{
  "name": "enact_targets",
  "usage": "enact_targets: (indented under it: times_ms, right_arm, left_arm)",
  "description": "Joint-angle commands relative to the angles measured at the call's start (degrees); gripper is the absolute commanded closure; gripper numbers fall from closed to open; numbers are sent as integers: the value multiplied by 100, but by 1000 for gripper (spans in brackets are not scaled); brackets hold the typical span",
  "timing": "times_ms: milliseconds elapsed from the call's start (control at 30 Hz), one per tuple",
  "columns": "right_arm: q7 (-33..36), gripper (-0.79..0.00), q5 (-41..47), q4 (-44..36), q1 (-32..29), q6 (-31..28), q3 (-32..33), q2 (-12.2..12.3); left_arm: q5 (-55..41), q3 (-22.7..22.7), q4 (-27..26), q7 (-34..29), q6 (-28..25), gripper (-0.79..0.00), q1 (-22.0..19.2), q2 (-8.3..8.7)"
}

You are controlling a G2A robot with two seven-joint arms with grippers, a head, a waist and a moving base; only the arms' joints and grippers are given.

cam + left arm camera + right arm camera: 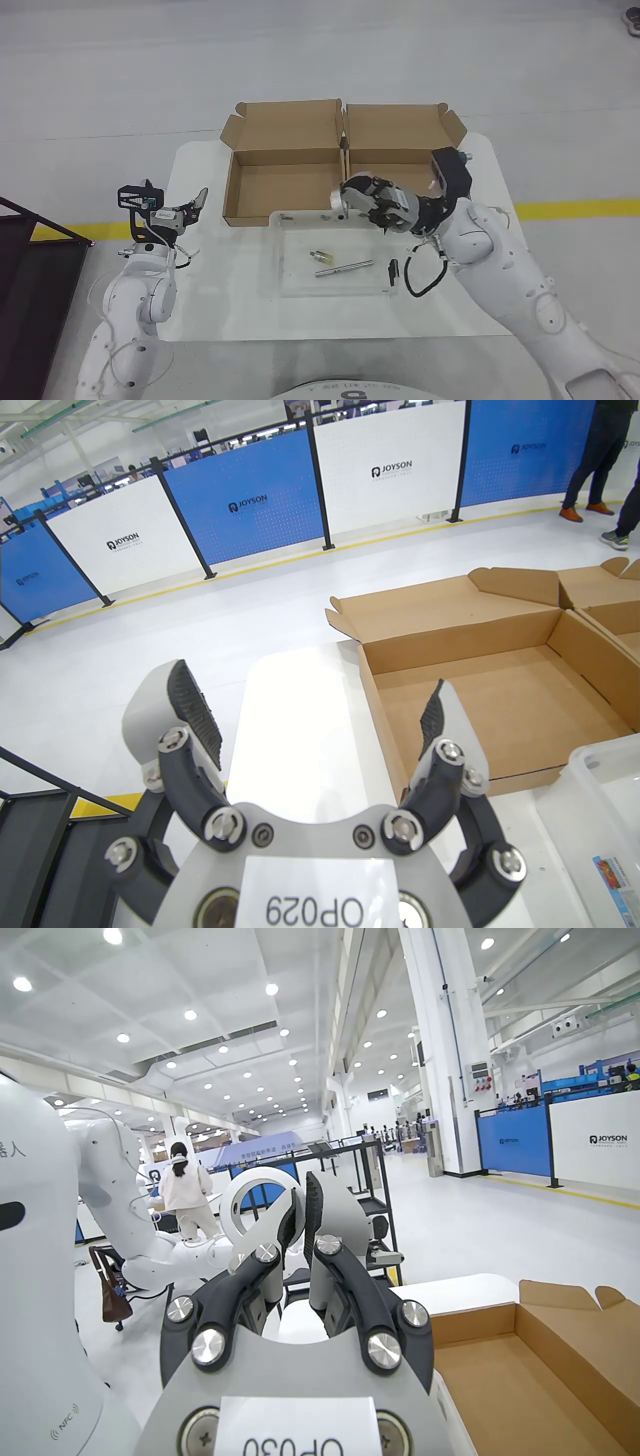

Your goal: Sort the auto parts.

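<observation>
PARTS SORTING: Near the centre of the top view, the right gripper [352, 192] pinches a silver metal ring [338, 201], its fingers pressed against the ring's rim, beside the near corners of two open cardboard boxes, the left box [283, 190] and the right box [400, 165]. Just below them in the frame, a clear plastic tray [300, 282] holds a thin metal rod [345, 267] and a small brass-coloured piece [321, 256]; a small black piece [393, 268] lies at its right edge. At frame left, the left gripper [190, 207] hangs by the white table's [220, 300] edge, fingers spread wide.
</observation>
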Motion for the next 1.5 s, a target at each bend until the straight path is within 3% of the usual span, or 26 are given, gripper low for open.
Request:
enact_targets:
  times_ms: [0, 133, 367, 433, 500, 700, 1367, 1467]
  right_arm:
    - [-17, 0, -86, 20, 3, 0, 23, -6]
    - [-306, 0, -767, -44, -92, 384, 325, -31]
    - [-1741, 0, -3972, -934, -917, 2829, 867, -72]
    - [-1899, 0, -4811, -1141, -1131, 3548, 886, -78]
    - [-1990, 0, -5175, -1272, -1289, 3886, 808, -92]
    - [-2063, 0, -5392, -1290, -1333, 4064, 705, -132]
    - [-2289, 0, -5210, -1201, -1239, 3880, 732, -182]
    - [-2372, 0, -4767, -1165, -1264, 3568, 675, -196]
  left_arm:
    - [0, 0, 0, 0, 0, -785, 0, 0]
    - [0, 0, 0, 0, 0, -785, 0, 0]
    - [0, 0, 0, 0, 0, -785, 0, 0]
    - [0, 0, 0, 0, 0, -785, 0, 0]
    - [0, 0, 0, 0, 0, -785, 0, 0]
    - [0, 0, 0, 0, 0, -785, 0, 0]
    - [0, 0, 0, 0, 0, -785, 0, 0]
    - [277, 144, 38, 245, -301, -785, -20, 6]
